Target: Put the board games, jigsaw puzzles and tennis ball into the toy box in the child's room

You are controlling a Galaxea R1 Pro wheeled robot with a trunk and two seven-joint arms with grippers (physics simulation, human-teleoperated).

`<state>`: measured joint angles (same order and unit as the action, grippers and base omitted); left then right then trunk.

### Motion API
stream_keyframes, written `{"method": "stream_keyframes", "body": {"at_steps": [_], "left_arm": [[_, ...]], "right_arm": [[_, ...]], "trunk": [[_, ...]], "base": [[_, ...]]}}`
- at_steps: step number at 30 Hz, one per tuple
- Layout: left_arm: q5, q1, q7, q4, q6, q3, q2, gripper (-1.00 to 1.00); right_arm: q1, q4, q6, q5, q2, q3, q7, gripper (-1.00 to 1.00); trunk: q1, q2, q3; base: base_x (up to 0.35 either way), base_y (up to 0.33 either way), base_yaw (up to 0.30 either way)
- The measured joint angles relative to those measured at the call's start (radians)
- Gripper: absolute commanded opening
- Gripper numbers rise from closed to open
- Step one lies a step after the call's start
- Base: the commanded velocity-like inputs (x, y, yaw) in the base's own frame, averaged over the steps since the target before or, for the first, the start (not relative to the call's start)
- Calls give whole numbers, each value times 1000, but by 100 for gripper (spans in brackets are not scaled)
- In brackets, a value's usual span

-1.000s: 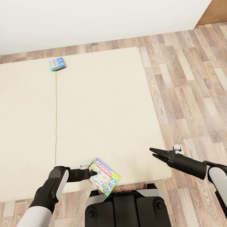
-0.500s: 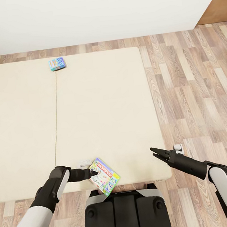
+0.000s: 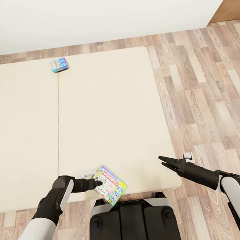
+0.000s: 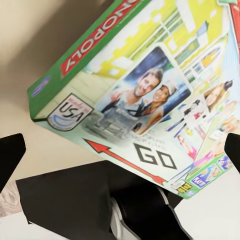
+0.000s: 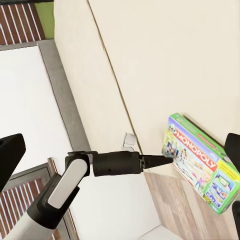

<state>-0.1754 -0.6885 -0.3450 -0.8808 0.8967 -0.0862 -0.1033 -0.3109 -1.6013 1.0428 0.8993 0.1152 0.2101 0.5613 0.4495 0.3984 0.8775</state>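
A: L gripper point(image 3: 98, 182)?
B: Open above the Monopoly box's left part, not holding it. Fingers are apart over the box edge; in the R wrist view the tip point(image 5: 167, 160) is at the left edge of the box's point(image 5: 200, 162) printed face. Box lies on the bed at its front edge, lower corner hanging past the edge twd the robot's base point(image 3: 131, 223).
A: L wrist cam?
B: Box face point(image 4: 150, 110) close up, "GO" and red arrow nearest the gripper, green side w/ red banner farther out. Dark finger tips at both frame edges.
A: R gripper point(image 3: 163, 161)?
B: Spread a little, two prongs apart, nothing between them. Hovers over the bed's front-right corner, well to the R of the box, pointing twd it.
A: Other game?
B: Light-blue box point(image 3: 58, 64) flat on the bed, far side, well beyond the L gripper, just R of the mattress seam point(image 3: 58, 120).
A: Else?
B: Small white thing point(image 3: 89, 172) on the bed just beyond the L gripper; can't tell what. Wood floor point(image 3: 207, 98) to the R.
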Motion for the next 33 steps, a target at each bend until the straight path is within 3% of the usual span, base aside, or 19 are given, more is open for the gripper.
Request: {"method": "stream_keyframes", "body": {"at_steps": [13,33], "left_arm": [[0,0,3,0,-3,0,0,100],[-3,0,1,0,-14,0,-1,100]], "right_arm": [[0,0,0,0,0,0,0,100],[0,0,0,0,0,2,0,100]], "trunk": [[0,0,17],[0,0,19]], "base": [[0,0,0],[0,0,0]]}}
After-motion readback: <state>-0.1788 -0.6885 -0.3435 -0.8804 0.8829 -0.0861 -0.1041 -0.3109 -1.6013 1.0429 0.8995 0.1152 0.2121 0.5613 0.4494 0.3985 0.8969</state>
